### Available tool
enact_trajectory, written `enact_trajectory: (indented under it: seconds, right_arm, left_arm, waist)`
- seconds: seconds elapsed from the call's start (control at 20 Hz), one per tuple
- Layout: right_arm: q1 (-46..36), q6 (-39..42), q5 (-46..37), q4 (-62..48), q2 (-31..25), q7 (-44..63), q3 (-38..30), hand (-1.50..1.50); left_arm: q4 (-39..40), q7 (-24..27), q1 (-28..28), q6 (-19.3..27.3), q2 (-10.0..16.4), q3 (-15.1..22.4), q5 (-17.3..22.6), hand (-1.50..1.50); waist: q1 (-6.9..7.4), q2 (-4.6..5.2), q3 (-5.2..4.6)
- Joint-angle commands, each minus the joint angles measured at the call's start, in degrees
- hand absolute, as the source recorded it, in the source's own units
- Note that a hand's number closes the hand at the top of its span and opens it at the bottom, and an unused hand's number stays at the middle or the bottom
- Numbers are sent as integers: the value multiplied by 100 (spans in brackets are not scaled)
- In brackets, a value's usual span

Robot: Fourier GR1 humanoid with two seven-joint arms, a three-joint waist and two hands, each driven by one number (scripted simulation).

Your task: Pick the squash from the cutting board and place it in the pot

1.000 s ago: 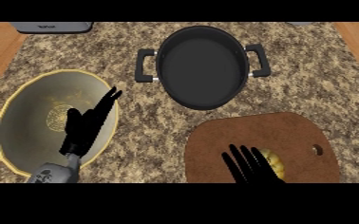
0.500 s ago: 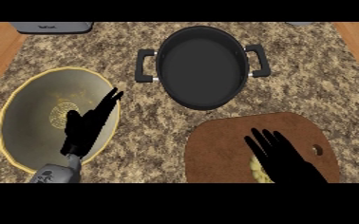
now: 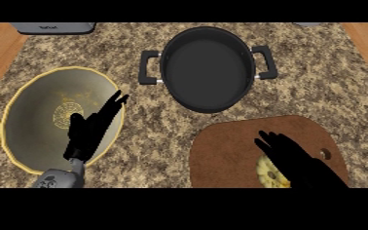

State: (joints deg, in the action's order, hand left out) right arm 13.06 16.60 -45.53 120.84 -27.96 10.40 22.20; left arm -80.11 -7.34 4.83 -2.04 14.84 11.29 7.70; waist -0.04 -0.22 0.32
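A yellow squash (image 3: 268, 171) lies on the brown cutting board (image 3: 224, 156) at the lower right, partly hidden under my right hand (image 3: 298, 159). That hand hovers over it with fingers close together, pointing up and left. The black pot (image 3: 206, 68), with two side handles, stands behind the board at the centre and holds nothing. My left hand (image 3: 91, 126) rests open over the right edge of a plate at the left, fingers pointing up and right.
A grey plate with a yellow rim (image 3: 28, 112) lies at the left under my left hand. A grey appliance (image 3: 53, 27) sits at the back left edge. Wooden strips border the granite counter at both sides.
My right hand has moved up and rightward over the cutting board and now covers less of the squash. The left hand has not moved.
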Motion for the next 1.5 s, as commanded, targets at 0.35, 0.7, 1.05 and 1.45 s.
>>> enact_trajectory:
  seconds: [0.35, 0.7, 1.05, 1.45]
  right_arm:
    - [-7, -185, 666, -1336, 485, -1061, -619, -150]
    - [-640, -91, 659, -2585, 649, -1741, -950, 150]
    - [-632, -500, 638, -3480, 446, -3037, -1122, 150]
    - [-384, -1081, 438, -3399, 687, -4003, -1097, 150]
  left_arm:
    - [344, -98, 107, -286, -164, -248, -76, 0]
    - [59, -246, 13, -169, -408, -221, -386, 0]
    - [512, 10, 226, -282, -442, -402, -407, 0]
    - [128, -14, -140, -351, -562, -372, -506, 0]
  waist:
    - [-11, 24, -31]
    - [5, 23, -31]
    - [-10, 32, -30]
    - [-8, 21, -31]
